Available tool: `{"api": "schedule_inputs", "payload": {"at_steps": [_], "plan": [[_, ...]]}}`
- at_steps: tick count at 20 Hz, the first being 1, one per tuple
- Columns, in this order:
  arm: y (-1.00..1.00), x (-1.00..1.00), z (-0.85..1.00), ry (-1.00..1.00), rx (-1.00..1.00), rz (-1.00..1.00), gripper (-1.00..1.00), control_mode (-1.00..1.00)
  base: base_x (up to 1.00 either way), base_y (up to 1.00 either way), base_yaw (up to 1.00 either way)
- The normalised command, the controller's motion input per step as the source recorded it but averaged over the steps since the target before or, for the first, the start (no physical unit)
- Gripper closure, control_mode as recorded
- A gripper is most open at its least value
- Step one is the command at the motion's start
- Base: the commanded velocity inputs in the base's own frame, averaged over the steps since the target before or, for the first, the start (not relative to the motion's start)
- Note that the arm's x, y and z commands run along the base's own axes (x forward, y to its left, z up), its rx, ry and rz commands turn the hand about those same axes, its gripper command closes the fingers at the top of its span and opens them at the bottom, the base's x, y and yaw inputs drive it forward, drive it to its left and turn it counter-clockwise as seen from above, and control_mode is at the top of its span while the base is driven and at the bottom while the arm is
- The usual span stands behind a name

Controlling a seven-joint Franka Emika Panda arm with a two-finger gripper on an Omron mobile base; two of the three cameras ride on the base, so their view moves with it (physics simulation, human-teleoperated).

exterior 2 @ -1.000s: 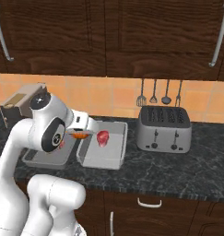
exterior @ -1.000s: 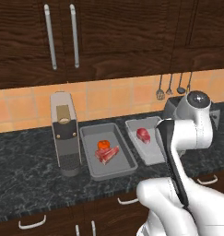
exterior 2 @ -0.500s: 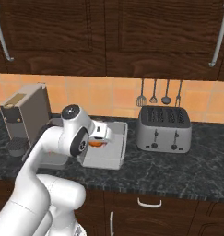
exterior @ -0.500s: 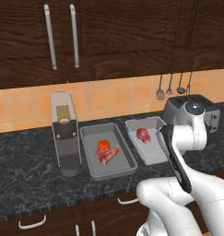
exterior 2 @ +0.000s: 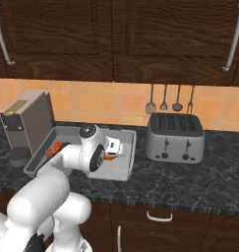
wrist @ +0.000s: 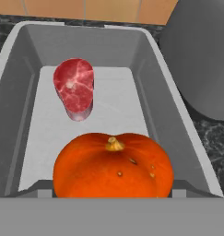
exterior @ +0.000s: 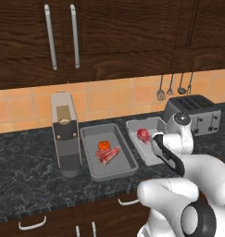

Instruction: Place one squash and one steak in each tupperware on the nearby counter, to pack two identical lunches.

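Hand view: round orange squash [wrist: 113, 166] has arrived over the steak's grey tray [wrist: 162, 99], fingers clamped on it; release pending.

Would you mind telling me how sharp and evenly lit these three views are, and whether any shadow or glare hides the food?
Hand view: crisp, with flat light; the squash and steak show clear texture and no glare. Left base view: soft but readable; the arm covers part of the right tupperware. Right base view: even light, and the arm hides most of the tray contents.
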Motion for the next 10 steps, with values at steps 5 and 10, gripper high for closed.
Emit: {"api": "schedule_inputs", "payload": {"at_steps": [5, 10], "plan": [[-0.09, 0.63, -0.39, 0.07, 0.02, 0.00, -1.00, -1.00, 0.00, 0.00, 0.00], [-0.15, 0.37, -0.11, 0.02, 0.03, 0.00, -1.00, -1.00, 0.00, 0.00, 0.00]]}}
